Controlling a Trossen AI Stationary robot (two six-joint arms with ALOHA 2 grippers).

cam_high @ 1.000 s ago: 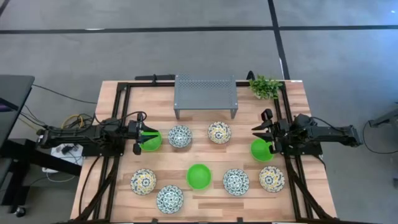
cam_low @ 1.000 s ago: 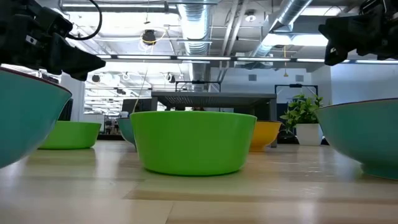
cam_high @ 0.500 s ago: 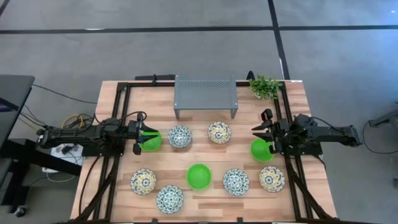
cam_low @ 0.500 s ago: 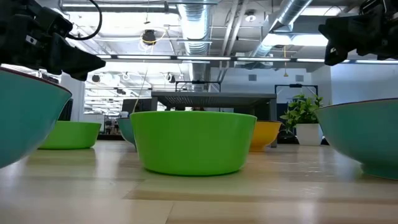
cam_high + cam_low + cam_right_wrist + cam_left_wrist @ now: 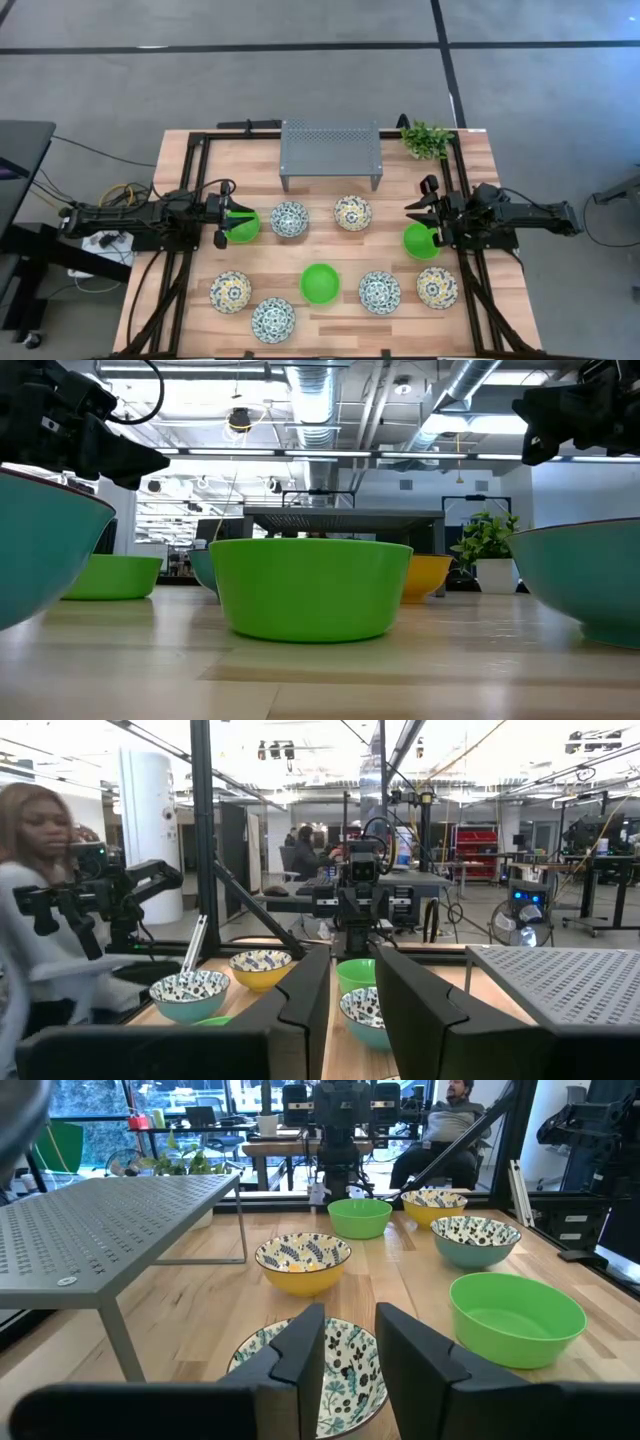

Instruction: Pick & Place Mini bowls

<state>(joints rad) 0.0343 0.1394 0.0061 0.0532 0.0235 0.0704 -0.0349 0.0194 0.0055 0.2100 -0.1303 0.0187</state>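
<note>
Quick update from us: nothing has changed over the last second. Both arms are parked just where they were, and all nine mini bowls are sitting on the wooden table (image 5: pixel 330 248) in the same spots. The left gripper (image 5: pixel 228 222) hangs over the left plain bright green round bowl (image 5: pixel 246 227). Its jaws are released with a narrow gap, and in the left wrist view we see nothing between them, only a white bowl with blue pattern (image 5: pixel 345 1370) farther ahead. The right gripper (image 5: pixel 426 220) mirrors it above the right plain green bowl (image 5: pixel 420 243), jaws also slightly apart and holding nothing. The low view shows both arms up off the table, and the left green bowl (image 5: pixel 110 576) resting flat on the wood. The third green bowl (image 5: pixel 320 283) sits front centre, with the blue-patterned and yellow-patterned white bowls scattered around it. The grey perforated metal rack (image 5: pixel 330 148) at the back has nothing on it. Our read is that no pick has started yet, and each arm seems poised to drop onto the green bowl beneath it.
</note>
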